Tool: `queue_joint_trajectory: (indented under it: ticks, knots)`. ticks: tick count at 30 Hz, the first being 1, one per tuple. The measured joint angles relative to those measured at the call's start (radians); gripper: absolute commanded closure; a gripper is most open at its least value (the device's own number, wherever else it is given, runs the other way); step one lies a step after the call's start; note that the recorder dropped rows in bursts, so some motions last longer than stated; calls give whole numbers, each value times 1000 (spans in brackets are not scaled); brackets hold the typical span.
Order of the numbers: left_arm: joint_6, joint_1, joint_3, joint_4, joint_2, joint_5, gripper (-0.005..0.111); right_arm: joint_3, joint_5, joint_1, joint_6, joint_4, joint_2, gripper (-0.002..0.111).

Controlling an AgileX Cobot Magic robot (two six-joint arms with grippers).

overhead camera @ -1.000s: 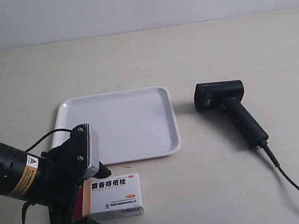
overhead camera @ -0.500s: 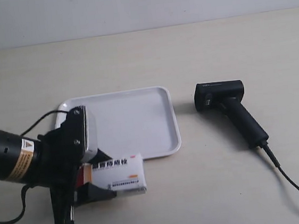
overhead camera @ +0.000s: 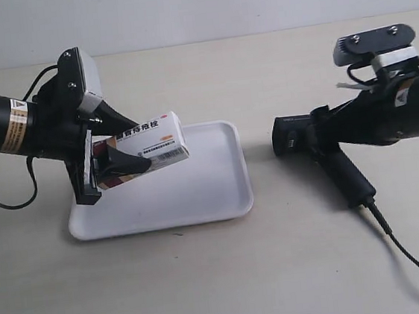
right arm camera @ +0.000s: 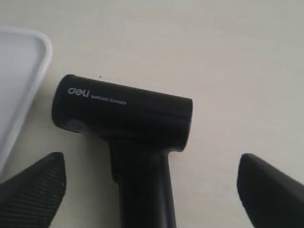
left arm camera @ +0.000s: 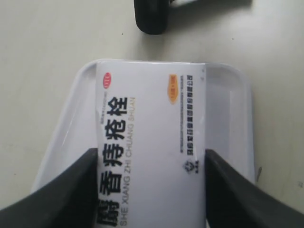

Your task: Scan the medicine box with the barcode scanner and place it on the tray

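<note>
The medicine box (overhead camera: 151, 139) hangs tilted above the tray (overhead camera: 197, 184), with my left gripper (overhead camera: 120, 166) shut on its long sides. In the left wrist view the box (left arm camera: 152, 118) fills the gap between the two dark fingers, my left gripper (left arm camera: 151, 154) clamps it, and the tray (left arm camera: 228, 118) lies beneath. The black barcode scanner (overhead camera: 344, 173) lies on the table to the right of the tray. My right gripper (overhead camera: 325, 133) hovers over its head. In the right wrist view my right gripper (right arm camera: 151, 164) stands open, straddling the handle of the scanner (right arm camera: 123, 111) without touching it.
The scanner's thin black cable (overhead camera: 407, 256) runs toward the lower right corner of the exterior view. The tray's corner (right arm camera: 28, 57) sits close to the scanner's head. A pale wall runs along the back of the beige table (overhead camera: 281, 269).
My left gripper has lifted the medicine box from the table in front of the tray up over the tray. My right arm has come into view above the scanner.
</note>
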Motion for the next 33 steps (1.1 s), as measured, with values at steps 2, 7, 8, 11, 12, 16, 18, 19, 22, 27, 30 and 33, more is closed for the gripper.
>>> queue_joint_trajectory:
  ticks: [2,7,8,11,12,16,18,19,22,27,30,33]
  knots:
    - [2,0,-12,0,12,0,107,-37,-2,0,-21,0,69,11]
    - [4,0,-18,0,17,-4,107,-123,-9,0,-104,0,232,21]
    - [4,0,-18,0,17,-4,107,-138,-9,0,-129,0,256,26]
    - [4,0,-18,0,17,-6,107,-146,-9,0,-163,0,273,51]
    - [4,0,-18,0,17,-6,107,-146,-9,0,-173,0,273,58]
    - [4,0,-18,0,17,-6,107,-146,16,0,-210,-6,269,91]
    - [3,0,-19,0,27,-3,107,-146,64,0,-233,-6,233,102]
    - [3,0,-19,0,33,2,107,-146,83,0,-248,-6,212,106]
    - [3,0,-19,0,56,19,107,-146,144,0,-302,-6,137,108]
    - [3,0,-19,2,80,34,107,-146,210,0,-345,-27,9,108]
    - [3,0,-19,2,80,34,107,-146,225,0,-350,-52,-35,108]
    - [3,0,-19,3,80,29,107,-146,225,0,-352,-66,-33,108]
